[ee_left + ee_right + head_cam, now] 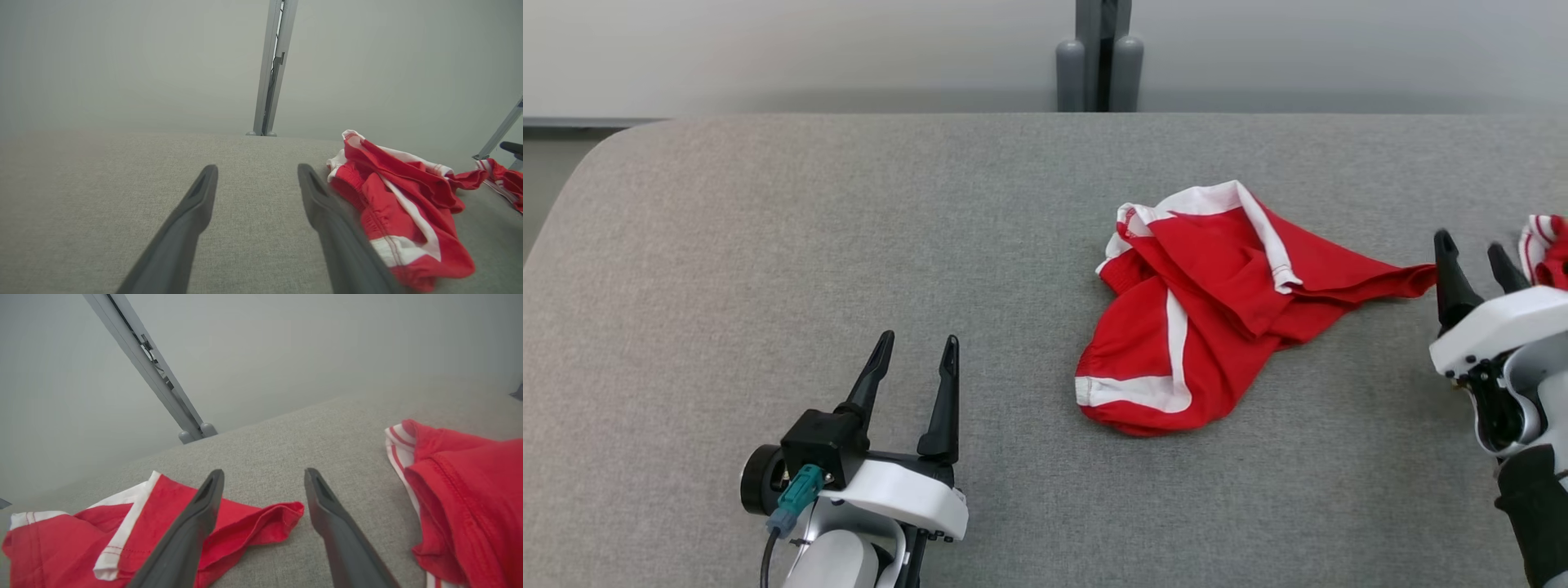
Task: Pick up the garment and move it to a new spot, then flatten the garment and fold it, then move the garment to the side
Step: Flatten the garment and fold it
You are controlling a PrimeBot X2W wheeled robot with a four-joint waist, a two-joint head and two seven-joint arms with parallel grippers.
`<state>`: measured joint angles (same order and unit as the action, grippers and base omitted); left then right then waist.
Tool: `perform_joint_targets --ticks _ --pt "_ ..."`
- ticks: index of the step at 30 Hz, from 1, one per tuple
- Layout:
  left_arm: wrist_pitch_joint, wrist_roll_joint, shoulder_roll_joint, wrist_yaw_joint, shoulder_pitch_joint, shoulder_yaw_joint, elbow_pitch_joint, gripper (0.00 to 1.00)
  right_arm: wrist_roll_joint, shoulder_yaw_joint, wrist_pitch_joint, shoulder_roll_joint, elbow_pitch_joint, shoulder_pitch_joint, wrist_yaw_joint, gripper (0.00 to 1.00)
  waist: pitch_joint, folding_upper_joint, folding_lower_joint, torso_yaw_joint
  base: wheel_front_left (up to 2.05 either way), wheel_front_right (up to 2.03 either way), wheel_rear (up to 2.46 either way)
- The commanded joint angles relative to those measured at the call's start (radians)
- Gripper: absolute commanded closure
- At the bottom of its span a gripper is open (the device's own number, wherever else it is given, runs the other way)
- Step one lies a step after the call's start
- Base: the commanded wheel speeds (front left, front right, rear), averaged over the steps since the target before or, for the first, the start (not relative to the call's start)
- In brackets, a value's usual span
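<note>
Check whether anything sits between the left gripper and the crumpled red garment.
Nothing visible does: just bare grey table between the open left gripper and the garment, which lies off to its right.

Place: by the look of it, a robotics lab or test room.
Tabletop (768, 245): wide, wrapped in plain grey fabric with a rounded corner, like a purpose-made work surface.
Wall (768, 49): plain, pale grey.
Post (1101, 49): grey metal profile rising at the tabletop's far edge, with two grey cylinders at its foot.
Left gripper (919, 337): white shell, exposed cable, teal plug.
</note>
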<state>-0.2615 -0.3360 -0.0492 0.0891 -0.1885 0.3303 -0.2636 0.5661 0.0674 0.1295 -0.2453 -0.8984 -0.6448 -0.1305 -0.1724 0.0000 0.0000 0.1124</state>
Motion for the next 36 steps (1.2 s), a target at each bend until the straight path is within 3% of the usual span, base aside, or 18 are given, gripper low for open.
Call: perform_joint_targets --ticks 1,11,17,27,36 --pt "-0.003 0.007 -0.003 -0.002 -0.006 -0.005 0.003 0.0 -0.006 0.009 0.019 -0.004 0.024 0.003 0.0 0.0 0.014 0.0 0.0 -0.013 0.0 0.0 0.0" --pt "-0.003 0.016 -0.003 -0.005 0.031 -0.028 0.046 0.0 -0.087 0.166 0.115 -0.055 0.347 0.12 0.0 0.0 0.088 0.0 0.0 -0.054 0.0 0.0 0.0" --pt "-0.003 0.019 -0.003 -0.007 0.079 -0.038 0.059 0.0 -0.194 0.164 0.133 -0.035 0.544 0.299 0.0 0.0 0.119 0.0 0.0 -0.056 0.0 0.0 0.0" --pt "-0.003 0.018 -0.003 -0.009 0.111 -0.033 0.07 0.0 -0.279 0.135 0.104 0.003 0.645 0.404 0.0 0.0 0.11 0.0 0.0 -0.042 0.0 0.0 0.0" --pt "-0.003 -0.002 -0.004 -0.005 0.065 0.017 0.067 0.0 -0.268 0.202 -0.054 -0.039 0.669 0.274 0.0 0.0 0.049 0.0 0.0 0.019 0.0 0.0 0.0"
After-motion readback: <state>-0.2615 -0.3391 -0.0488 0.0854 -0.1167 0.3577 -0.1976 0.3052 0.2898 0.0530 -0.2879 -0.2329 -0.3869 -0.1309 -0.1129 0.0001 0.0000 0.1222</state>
